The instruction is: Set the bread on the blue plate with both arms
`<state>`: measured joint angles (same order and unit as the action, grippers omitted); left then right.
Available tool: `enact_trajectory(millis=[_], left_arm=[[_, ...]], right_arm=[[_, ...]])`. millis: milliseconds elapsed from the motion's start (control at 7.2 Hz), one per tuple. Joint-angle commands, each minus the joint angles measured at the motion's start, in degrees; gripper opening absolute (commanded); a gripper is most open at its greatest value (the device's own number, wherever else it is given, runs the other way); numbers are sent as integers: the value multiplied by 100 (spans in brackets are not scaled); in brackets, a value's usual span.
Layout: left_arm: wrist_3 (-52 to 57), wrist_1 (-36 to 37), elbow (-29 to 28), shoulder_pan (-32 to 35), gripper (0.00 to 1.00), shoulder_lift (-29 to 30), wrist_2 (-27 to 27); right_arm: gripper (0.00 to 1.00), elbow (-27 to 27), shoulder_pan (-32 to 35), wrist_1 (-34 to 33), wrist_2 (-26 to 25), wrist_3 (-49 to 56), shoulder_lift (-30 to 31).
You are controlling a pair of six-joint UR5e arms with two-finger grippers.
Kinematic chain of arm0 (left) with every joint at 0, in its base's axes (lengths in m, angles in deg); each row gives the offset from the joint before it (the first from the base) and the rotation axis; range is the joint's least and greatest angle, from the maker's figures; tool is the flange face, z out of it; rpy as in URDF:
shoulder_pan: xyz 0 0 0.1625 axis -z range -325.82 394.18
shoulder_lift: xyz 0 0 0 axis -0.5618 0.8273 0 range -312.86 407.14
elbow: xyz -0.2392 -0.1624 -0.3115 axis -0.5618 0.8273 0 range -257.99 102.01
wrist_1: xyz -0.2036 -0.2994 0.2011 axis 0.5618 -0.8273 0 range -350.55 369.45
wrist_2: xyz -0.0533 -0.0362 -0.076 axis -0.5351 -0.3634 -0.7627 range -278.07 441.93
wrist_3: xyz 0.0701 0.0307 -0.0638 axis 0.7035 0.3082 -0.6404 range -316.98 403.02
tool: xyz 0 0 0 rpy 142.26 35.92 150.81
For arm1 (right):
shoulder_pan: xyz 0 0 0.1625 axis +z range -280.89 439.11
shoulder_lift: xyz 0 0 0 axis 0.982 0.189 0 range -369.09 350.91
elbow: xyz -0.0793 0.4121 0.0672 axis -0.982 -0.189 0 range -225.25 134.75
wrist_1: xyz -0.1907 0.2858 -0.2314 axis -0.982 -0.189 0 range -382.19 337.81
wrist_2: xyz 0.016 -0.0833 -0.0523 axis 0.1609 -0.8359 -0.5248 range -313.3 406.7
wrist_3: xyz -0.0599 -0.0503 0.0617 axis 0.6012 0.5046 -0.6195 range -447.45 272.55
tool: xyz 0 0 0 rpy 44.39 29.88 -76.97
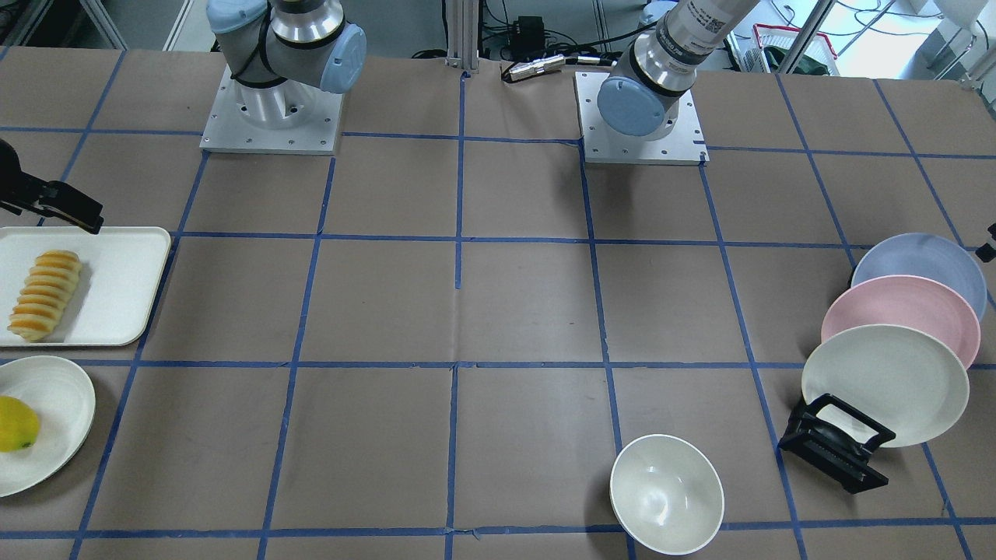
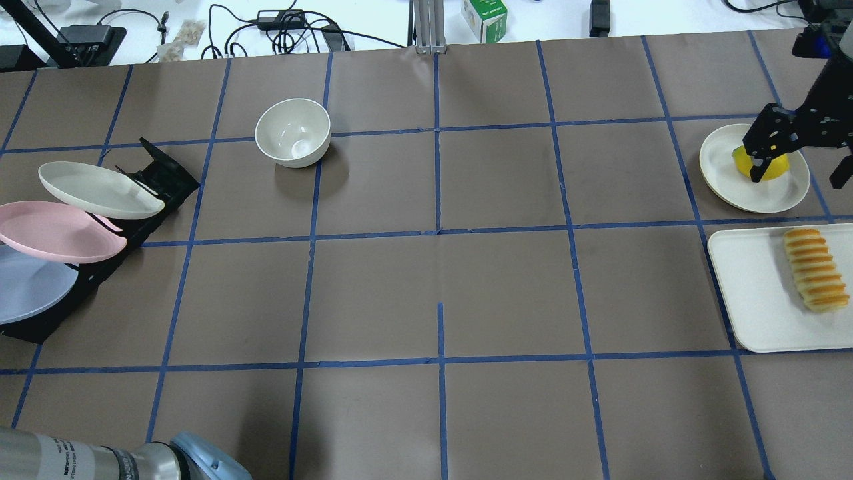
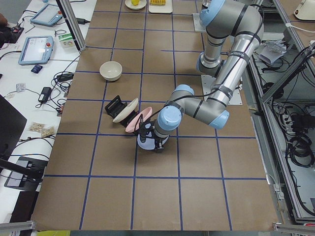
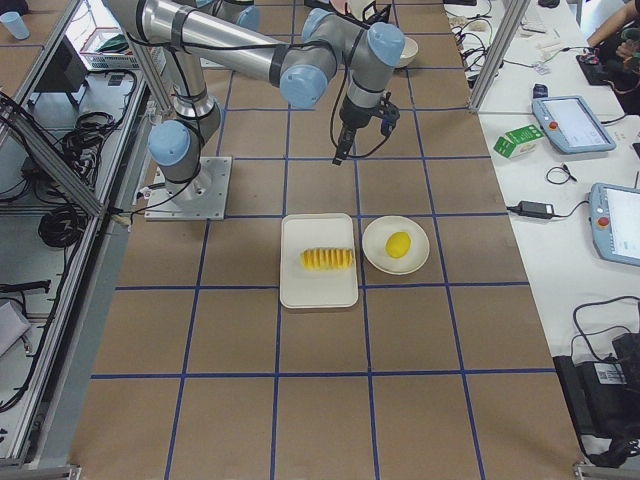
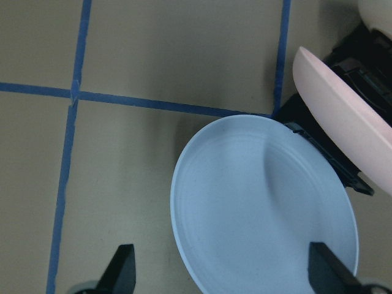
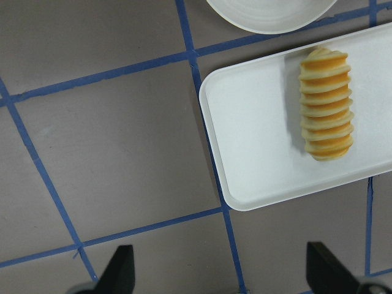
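The left gripper [image 5: 223,275] has its jaws wide apart and empty above the blue plate [image 5: 257,208]. The plate leans in a black rack [image 2: 160,177] beside a pink plate [image 5: 343,110], at 9 o'clock in the overhead view. The right gripper [image 6: 222,272] also has its jaws wide apart and empty. The bread [image 6: 326,104] lies at 6 o'clock from it on a white tray [image 6: 257,135]. The surface [image 2: 500,293] is brown with blue tape squares. Cables [image 2: 280,33] lie beyond its 12 o'clock edge.
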<state>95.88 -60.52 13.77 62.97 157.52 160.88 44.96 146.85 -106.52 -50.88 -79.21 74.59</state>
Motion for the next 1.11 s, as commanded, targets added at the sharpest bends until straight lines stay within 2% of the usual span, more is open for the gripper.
enact_trajectory(millis=[0,278,556,694,833,972], left_arm=[[-204,-8,9,-13,100,333,-20],[-293,-8,-9,-13,100,501,6],[-399,-8,-9,-13,100,598,59],[-434,-8,-9,-22,100,589,94],[-539,-16,0,-22,100,598,103],[-635,-69,0,-22,100,598,103]], right_arm=[[100,14,-16,-170,-111,220,-71],[100,84,-33,-355,-103,834,-116],[100,110,-60,-400,-121,776,-230],[100,119,-121,-418,-512,871,-326],[100,67,-243,-383,-664,1359,-509],[100,127,-531,-548,-118,2278,-572]])
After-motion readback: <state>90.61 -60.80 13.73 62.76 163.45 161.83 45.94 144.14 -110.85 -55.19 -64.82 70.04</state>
